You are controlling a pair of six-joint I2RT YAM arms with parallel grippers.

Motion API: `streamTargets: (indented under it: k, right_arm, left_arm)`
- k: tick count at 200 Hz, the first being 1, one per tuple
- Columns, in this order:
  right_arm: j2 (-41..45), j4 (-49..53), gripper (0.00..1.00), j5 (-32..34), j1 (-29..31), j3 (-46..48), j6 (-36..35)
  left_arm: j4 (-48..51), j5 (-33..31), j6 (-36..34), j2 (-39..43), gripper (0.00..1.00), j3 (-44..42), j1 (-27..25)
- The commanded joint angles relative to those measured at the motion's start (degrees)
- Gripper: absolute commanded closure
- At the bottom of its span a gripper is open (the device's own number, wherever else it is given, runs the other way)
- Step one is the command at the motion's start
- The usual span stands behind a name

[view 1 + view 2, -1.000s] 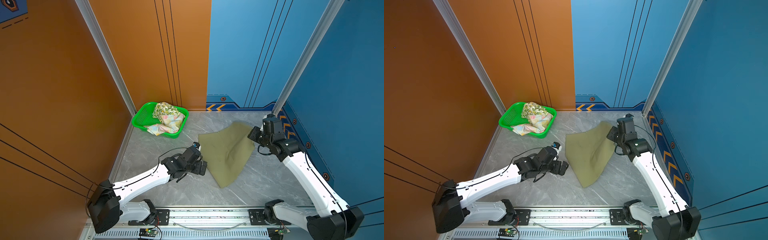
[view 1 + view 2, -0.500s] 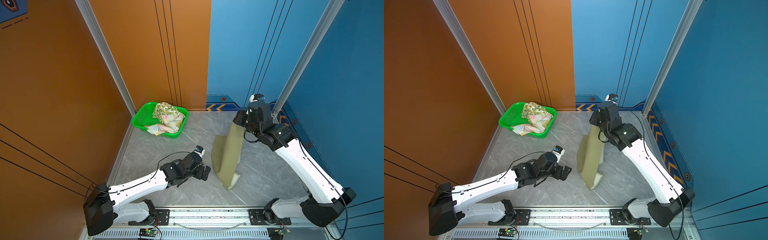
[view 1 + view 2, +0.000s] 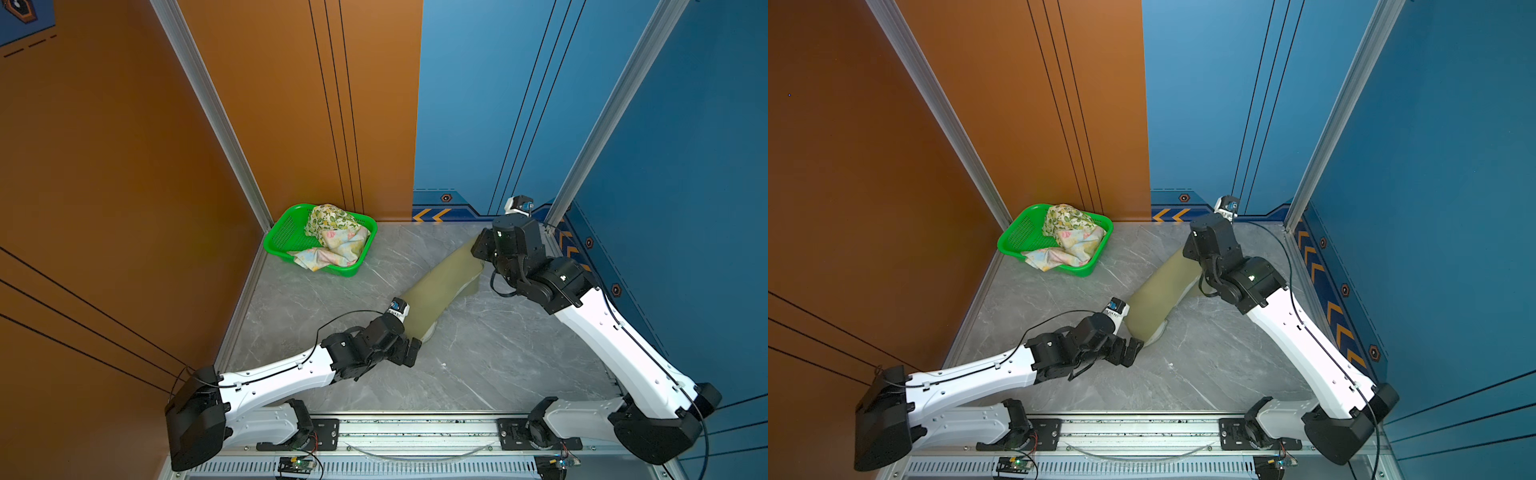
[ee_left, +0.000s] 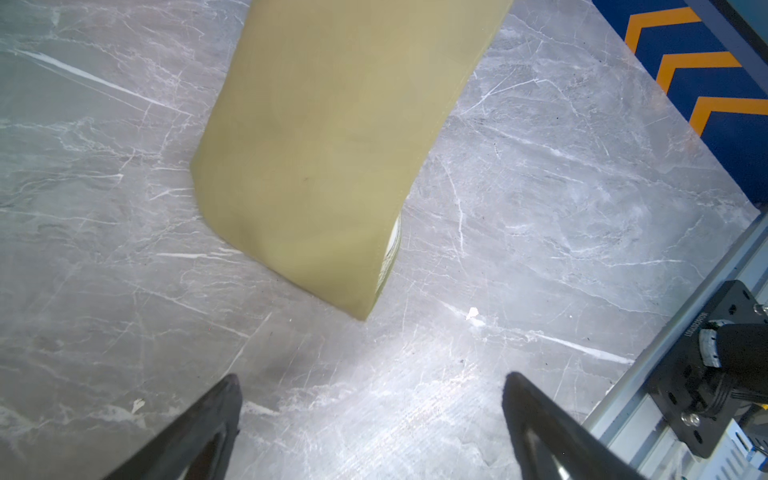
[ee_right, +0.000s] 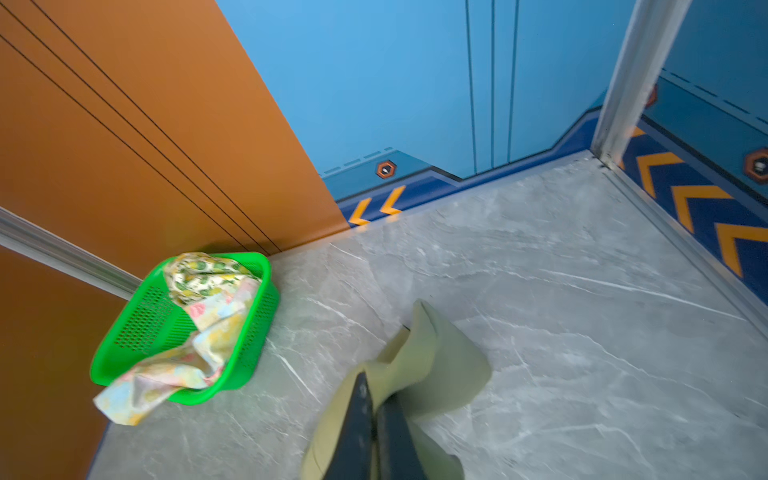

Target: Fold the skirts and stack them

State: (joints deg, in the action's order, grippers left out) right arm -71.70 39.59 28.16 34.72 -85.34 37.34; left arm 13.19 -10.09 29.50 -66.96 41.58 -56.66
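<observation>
Grey marble bench [image 3: 490,357] carried the work. Nearest, the left gripper [image 4: 370,378] hovered low over it, jaws spread wide and holding nothing, fingertips just short of the lower corner of the olive-green skirt [image 4: 324,145]. That skirt hung as a long narrow band. It slanted from its low end, which appeared to rest on the bench by the left gripper, up to the right gripper [image 5: 374,390] farther back. A pale lining showed at the low hem.

Right gripper was clamped tight on the skirt's upper edge, with cloth bunched and flaring beside the closed fingers.

Farthest back, in the left corner against the orange wall, sat the green basket [image 3: 291,232], well apart from the olive piece. The lemon-print skirt [image 3: 330,218] lay crumpled inside it. The pastel floral skirt [image 3: 336,249] lay in front, one end spilling over the front rim.
</observation>
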Motion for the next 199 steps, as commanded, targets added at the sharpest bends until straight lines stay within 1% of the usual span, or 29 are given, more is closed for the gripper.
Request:
streamTargets:
  k: [1, 6, 9, 11, 15, 21, 26, 34, 53, 72, 93, 110, 135, 161, 199]
  right_arm:
    - [8.03, 6.69, 0.89, -1.04, -3.60, 10.15, 3.95]
    - [9.86, 7.62, 0.74, -2.24, -4.31, 12.76, 4.24]
    - [11.04, 8.21, 0.62, -2.76, -4.77, 14.21, 4.36]
    - [11.69, 8.66, 0.51, -3.07, -5.00, 15.22, 4.46]
    - [13.06, 9.60, 0.34, -3.22, -5.52, 16.70, 4.60]
    - [15.03, 11.19, 0.16, -3.29, -6.43, 18.86, 4.64]
    - [16.52, 12.42, 0.07, -3.45, -7.45, 20.20, 4.52]
    - [18.73, 13.34, 0.01, -4.37, -9.40, 22.26, 3.91]
    - [21.94, 13.40, 0.00, -8.61, -15.71, 25.08, 2.42]
    - [20.51, 12.27, 0.00, -12.09, -19.16, 25.00, 0.35]
    - [16.28, 9.76, 0.01, -16.15, -20.09, 24.74, -1.21]
    - [12.85, 6.78, 0.02, -20.66, -20.38, 25.63, -1.94]
    - [7.70, 3.12, 0.03, -22.80, -20.97, 26.64, -3.07]
    - [1.95, -4.87, 0.07, -27.88, -23.21, 27.98, -3.00]
    - [-8.92, -12.69, 0.15, -31.98, -24.46, 27.97, -3.57]
  left_arm:
    - [2.35, -1.26, 1.22, 1.90, 0.02, 0.13, 2.31]
    - [3.13, -1.14, 1.18, 2.00, 0.02, 0.40, 2.77]
    - [3.54, -1.15, 1.18, 2.05, 0.02, 0.54, 3.05]
    - [3.89, -1.16, 1.24, 2.13, 0.02, 0.70, 3.27]
    - [4.51, -1.06, 1.26, 2.17, 0.02, 0.88, 3.57]
    - [5.38, -1.04, 1.36, 2.18, 0.02, 1.16, 4.17]
    - [6.10, -1.04, 1.55, 2.21, 0.02, 1.37, 4.61]
    - [6.86, -0.86, 1.77, 2.14, 0.02, 1.56, 5.27]
    - [7.15, 0.35, 2.79, 1.26, 0.01, 1.66, 6.62]
    - [7.83, 0.88, 3.55, -0.72, 0.00, 2.49, 7.15]
    - [9.13, 0.94, 3.72, -3.00, 0.00, 3.64, 7.23]
    - [9.64, 1.25, 4.09, -4.79, 0.00, 3.93, 7.52]
    - [10.14, 1.81, 4.43, -7.59, 0.00, 4.22, 7.85]
    - [9.53, 1.91, 4.17, -9.33, 0.00, 5.44, 8.02]
    - [10.27, 2.09, 2.35, -9.78, 0.00, 8.81, 9.36]
